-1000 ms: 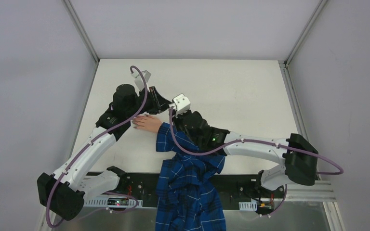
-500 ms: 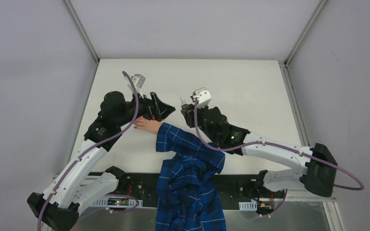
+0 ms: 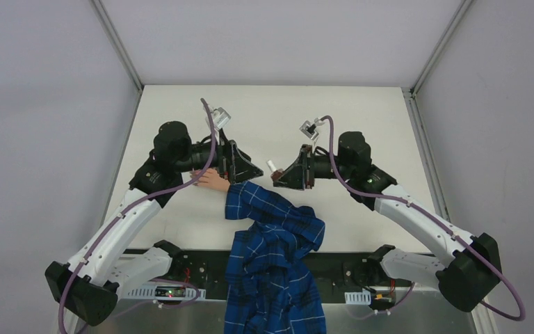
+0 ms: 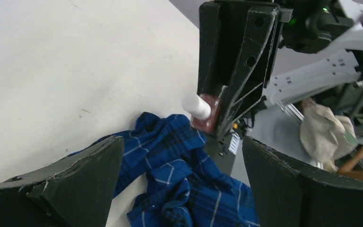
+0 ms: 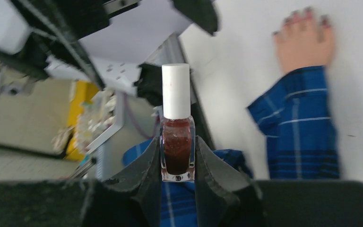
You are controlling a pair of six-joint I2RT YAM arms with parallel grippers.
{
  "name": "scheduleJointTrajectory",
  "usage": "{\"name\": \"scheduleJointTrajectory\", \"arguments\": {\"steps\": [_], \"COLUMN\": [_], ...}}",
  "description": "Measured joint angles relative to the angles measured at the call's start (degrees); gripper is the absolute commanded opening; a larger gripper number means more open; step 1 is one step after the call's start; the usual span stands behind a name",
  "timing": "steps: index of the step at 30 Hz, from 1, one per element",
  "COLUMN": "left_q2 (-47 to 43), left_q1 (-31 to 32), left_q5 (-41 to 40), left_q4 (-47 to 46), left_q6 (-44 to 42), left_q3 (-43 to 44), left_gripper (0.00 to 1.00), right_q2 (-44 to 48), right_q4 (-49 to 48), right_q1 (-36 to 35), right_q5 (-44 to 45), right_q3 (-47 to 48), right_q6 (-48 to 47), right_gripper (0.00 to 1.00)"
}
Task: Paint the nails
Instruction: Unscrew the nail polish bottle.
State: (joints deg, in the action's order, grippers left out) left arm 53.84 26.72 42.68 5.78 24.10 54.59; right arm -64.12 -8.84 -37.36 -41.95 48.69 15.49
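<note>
Black fingers of the left gripper (image 3: 249,167) stand wide apart with nothing between them, mouth turned toward the right gripper (image 3: 288,174). The right gripper is clamped on the glass body of the polish bottle (image 5: 176,142) and presents it cap-first across a short gap.

Judged step: uncapping.
- The left gripper should advance straight along the bottle's axis until the cap (image 5: 176,90) sits centred between its pads.
- It should close on the cap alone, clear of the glass shoulder.
- It should then twist while the right gripper braces low on the body.
- The bottle lies roughly level. Tipping it neck-down once loosened risks a spill onto the cloth below both grippers.

Materials, in order of size:
- Table (image 3: 361,132): matte white, flat, faintly scuffed.
- Sleeve (image 3: 268,209): blue plaid woven cloth, soft and rumpled, spreading beneath the gap between the grippers and trailing off the near edge.
- Hand (image 5: 305,45): pale pinkish, smooth, lying flat just under the left gripper on its near side.
- Bottle: small, square-sided clear glass holding dark red-brown polish. Hard and slick, so likely to pivot if pinched off-centre.
- Cap: plain white cylinder, smooth, offering little purchase.
- Nails (image 5: 307,14): tiny, dark reddish-purple, on fingertips pointing away from the right gripper, beyond the left gripper's wrist.
</note>
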Motion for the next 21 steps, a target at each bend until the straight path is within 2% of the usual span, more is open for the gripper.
{"name": "scheduleJointTrajectory", "arguments": {"steps": [4,6,8,21], "left_q2": [2.1,3.0,3.8,6.4], "left_q1": [0.7,1.4,2.2,6.7], "left_q5": [6.6,9.1,11.0,16.0], "left_q4": [-1.3,-2.1,-2.5,-6.8], "left_q6": [1.2,2.1,3.0,6.2], "left_q3": [0.5,0.6,0.7,0.8], "left_gripper": [0.99,0.94,0.84,0.53], "right_q2": [0.0,0.0,0.0,0.0], "right_q4": [-3.4,-4.5,-5.1,-6.0], "right_q1": [0.0,0.0,0.0,0.0], "right_q5": [-11.4,-14.7,-16.4,-21.1], "right_q3": [-1.3,-1.9,-2.1,-2.1], "right_q6": [4.1,5.6,6.4,8.1], "right_gripper": [0.0,0.0,0.0,0.0]}}
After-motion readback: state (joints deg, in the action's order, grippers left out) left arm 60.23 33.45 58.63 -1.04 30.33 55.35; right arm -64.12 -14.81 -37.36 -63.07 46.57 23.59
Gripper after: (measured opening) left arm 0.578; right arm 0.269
